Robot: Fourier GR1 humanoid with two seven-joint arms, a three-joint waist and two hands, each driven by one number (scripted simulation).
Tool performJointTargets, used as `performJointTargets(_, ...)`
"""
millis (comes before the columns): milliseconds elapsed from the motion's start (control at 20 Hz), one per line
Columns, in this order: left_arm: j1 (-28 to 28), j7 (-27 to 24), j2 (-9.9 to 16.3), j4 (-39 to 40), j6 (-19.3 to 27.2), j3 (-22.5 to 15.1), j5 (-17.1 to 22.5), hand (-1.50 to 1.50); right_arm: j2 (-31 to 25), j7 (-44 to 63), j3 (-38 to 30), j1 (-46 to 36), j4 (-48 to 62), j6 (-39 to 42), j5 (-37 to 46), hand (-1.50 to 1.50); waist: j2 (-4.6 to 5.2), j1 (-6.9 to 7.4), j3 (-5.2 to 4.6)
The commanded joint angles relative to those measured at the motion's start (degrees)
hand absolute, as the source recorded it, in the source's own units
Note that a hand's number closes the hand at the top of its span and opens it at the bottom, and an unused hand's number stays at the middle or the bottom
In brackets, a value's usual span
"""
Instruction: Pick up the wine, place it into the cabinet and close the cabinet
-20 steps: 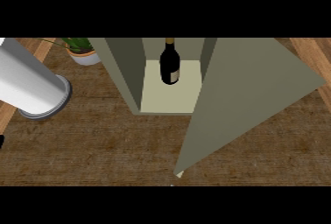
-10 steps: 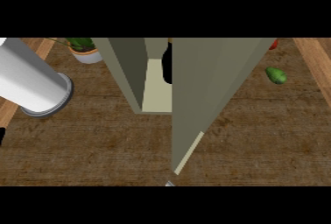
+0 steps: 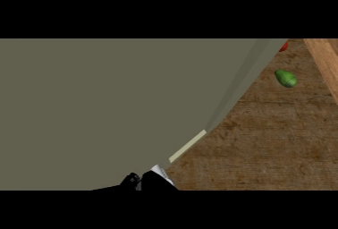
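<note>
**Big grey-green door fills the view**

The flat grey-green cabinet door covers most of what I can see. The wine bottle is hidden behind it. A black hand shows at the door's bottom edge, touching it. I cannot tell which hand it is, or whether its fingers are curled. To the door's right, on the brown wooden counter, lies a small green fruit.

A brown wooden counter is seen at the right; a lighter wooden strip is set along the upper right.
</note>
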Motion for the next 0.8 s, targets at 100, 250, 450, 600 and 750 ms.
performJointTargets(100, -0.68, 0.25, -1.71, 1.51, -1.25, 0.77, -0.59, -1.50, 3.38, -2.48, -9.78, -18.53, 16.20, -2.01, -7.27, 1.50, -0.07, -0.06, 0.06)
performJointTargets(250, 1.19, -0.04, -1.68, 0.63, -2.46, 2.62, -0.52, -1.50, 3.43, -10.60, -10.35, -20.14, 26.46, 0.99, -7.02, 1.50, 0.03, 0.35, 0.09)
performJointTargets(450, -0.87, 1.32, -4.06, 1.20, 0.18, -0.47, -2.43, -1.50, 3.46, -11.92, -14.19, -25.93, 34.98, 5.22, -2.91, 1.50, 0.06, -0.91, 0.11)
performJointTargets(600, -2.64, 3.70, -3.43, 0.96, 1.33, 2.11, -1.82, -1.50, 3.47, -15.12, -17.86, -28.24, 41.97, 6.23, -4.08, 1.50, 0.12, -0.93, 0.14)
performJointTargets(750, -3.21, 3.87, -5.39, 2.27, 0.33, 1.43, -3.16, -1.50, 3.48, -15.19, -19.01, -28.93, 44.73, 7.19, -6.22, 1.50, -0.05, -1.39, 0.14)
